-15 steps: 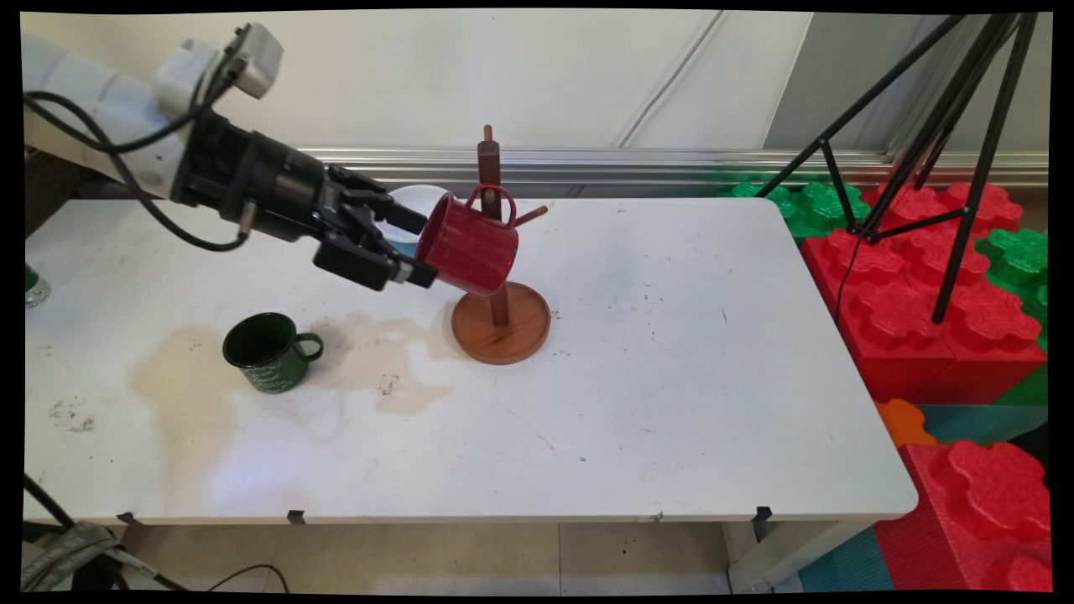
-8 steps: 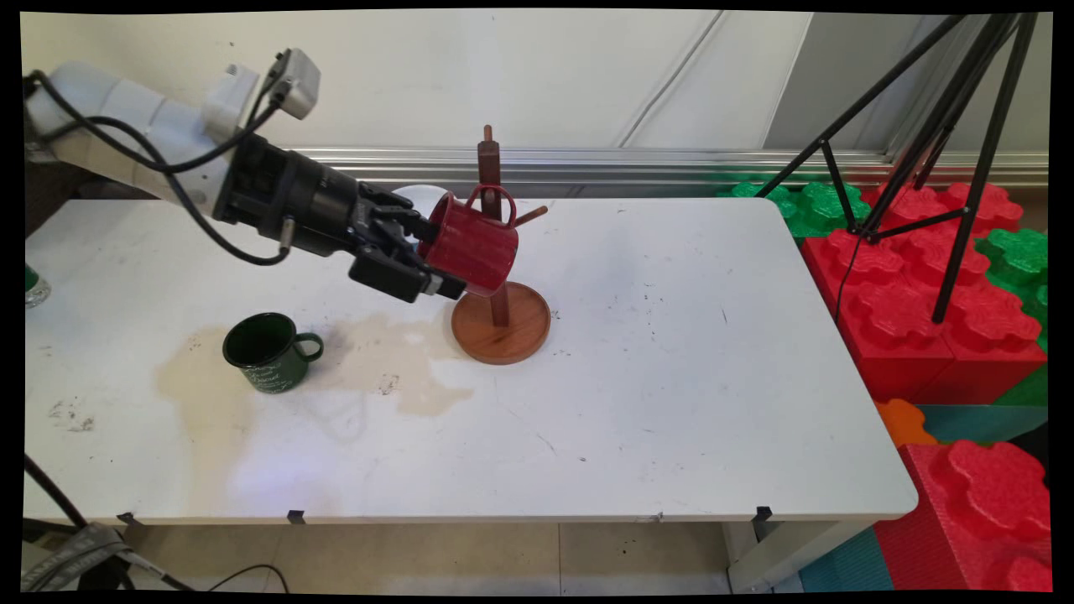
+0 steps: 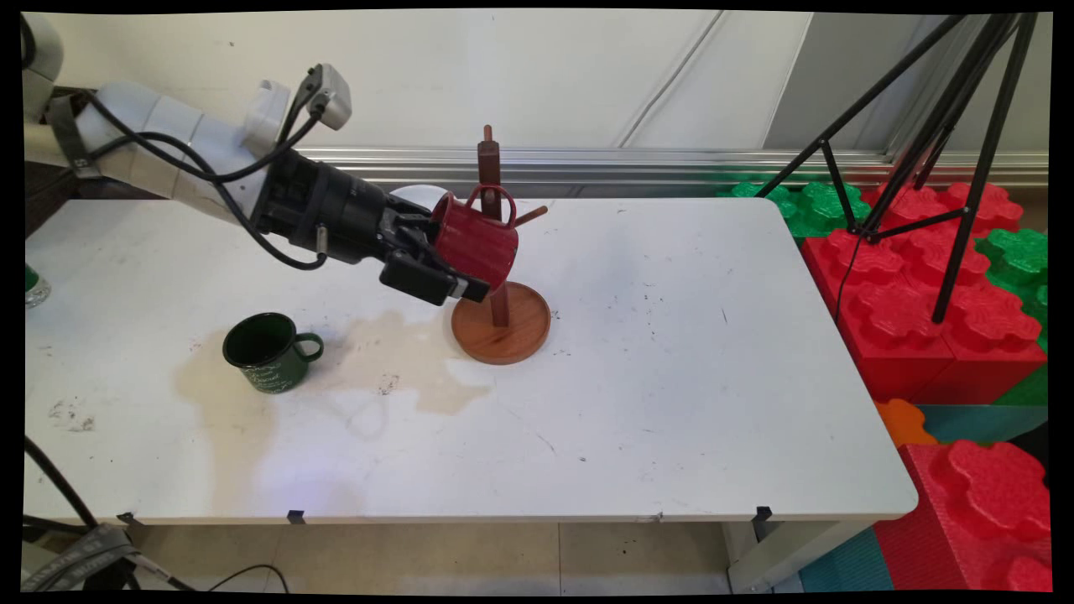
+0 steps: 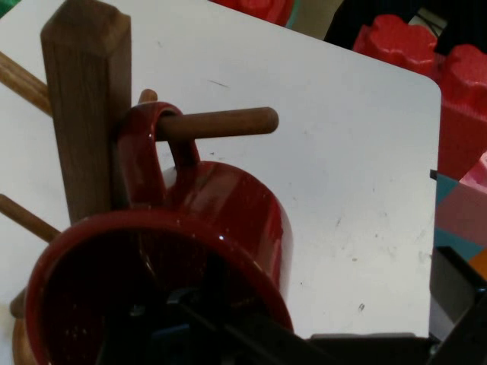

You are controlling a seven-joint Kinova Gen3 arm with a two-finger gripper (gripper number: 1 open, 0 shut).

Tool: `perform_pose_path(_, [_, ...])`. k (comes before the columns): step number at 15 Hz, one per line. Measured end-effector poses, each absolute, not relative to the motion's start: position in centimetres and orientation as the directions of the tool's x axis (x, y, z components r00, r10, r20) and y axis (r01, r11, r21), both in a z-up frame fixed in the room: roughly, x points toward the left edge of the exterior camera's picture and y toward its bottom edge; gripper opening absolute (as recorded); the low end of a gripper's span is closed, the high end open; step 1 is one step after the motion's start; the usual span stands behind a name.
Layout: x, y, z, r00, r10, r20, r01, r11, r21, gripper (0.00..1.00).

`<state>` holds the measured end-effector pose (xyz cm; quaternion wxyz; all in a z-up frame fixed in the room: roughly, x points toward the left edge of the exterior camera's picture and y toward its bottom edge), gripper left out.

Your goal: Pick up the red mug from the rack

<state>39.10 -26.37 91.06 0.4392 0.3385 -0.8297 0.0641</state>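
Observation:
A red mug (image 3: 480, 242) hangs by its handle on a peg (image 4: 221, 122) of the wooden mug tree (image 3: 489, 172), its mouth tilted toward the left. My gripper (image 3: 457, 267) comes in from the left and stands open around the mug's lower wall: one finger reaches into the mouth and the other lies outside, under the mug. In the hand view the red mug (image 4: 228, 220) fills the lower left beside the tree's post (image 4: 84, 114), with my gripper (image 4: 319, 331) straddling its rim.
A dark green mug (image 3: 268, 340) stands upright at front left by the arm's brownish shadow. A white bowl (image 3: 417, 195) peeks out behind the hand. Beyond the table's right edge stand a black tripod (image 3: 948, 126) and red and green foam blocks (image 3: 923, 294).
The arm has moved to the right toward the mug tree. The open gripper has slid onto the red mug's rim, one finger going inside. The mug still hangs on its peg.

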Motion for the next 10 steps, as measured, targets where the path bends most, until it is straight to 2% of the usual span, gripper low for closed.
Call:
perform_pose_path(4, [38.55,-26.53,90.64,-0.380,-0.517,0.767,-0.625,0.755,0.199,1.00])
perform_pose_path(5, [38.48,-26.54,90.59,-0.380,-0.518,0.766,-0.625,0.754,0.199,0.00])
perform_pose_path(10, [38.32,-26.45,90.39,-0.384,-0.519,0.763,-0.631,0.751,0.194,0.00])
